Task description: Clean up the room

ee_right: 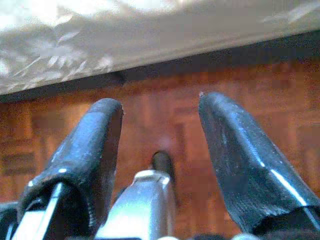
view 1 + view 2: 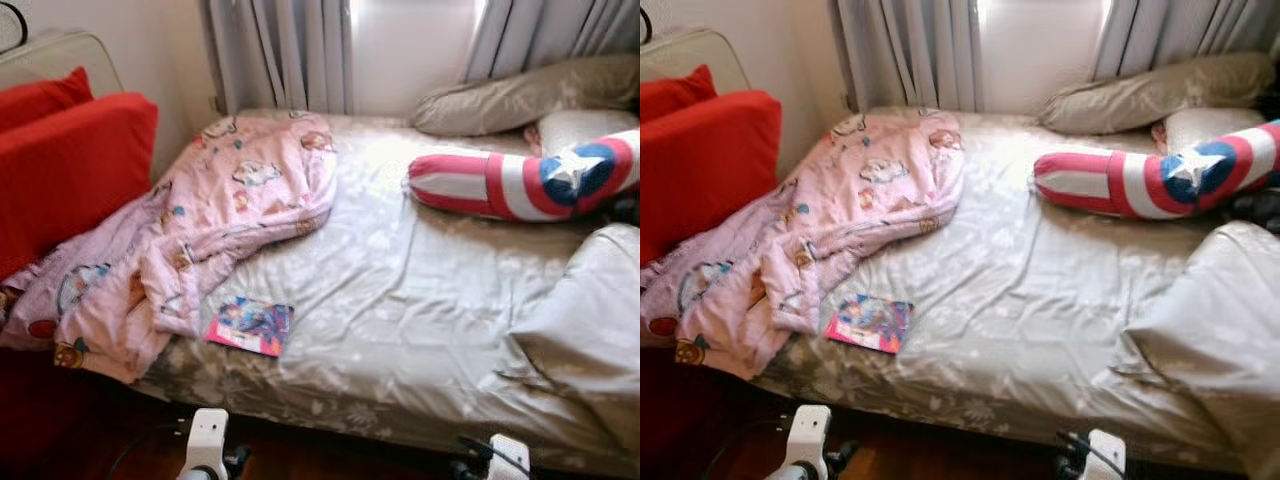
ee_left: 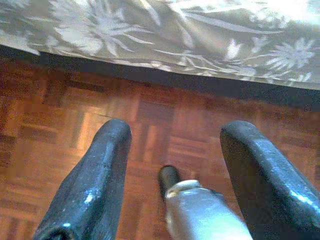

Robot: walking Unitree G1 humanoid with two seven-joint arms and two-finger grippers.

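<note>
Both grippers, left [image 3: 172, 145] and right [image 1: 160, 120], hang spread above parquet [image 3: 50, 150]

I'm looking at a home bedroom: a bed [image 2: 400, 300] with pillows [image 2: 520, 95], a pink blanket [image 2: 220, 220], curtains [image 2: 280, 50], parquet floor [image 3: 150, 130].

Daylight pours through the window [image 2: 410, 50] between the curtains [image 2: 280, 55], washing out the bed [image 2: 400, 280] sheet nearest it. Head views look soft and slightly hazy. Wrist views are dimmer, the parquet floor [image 3: 165, 130] blurred, gloss glinting on black fingers [image 3: 95, 185].
</note>
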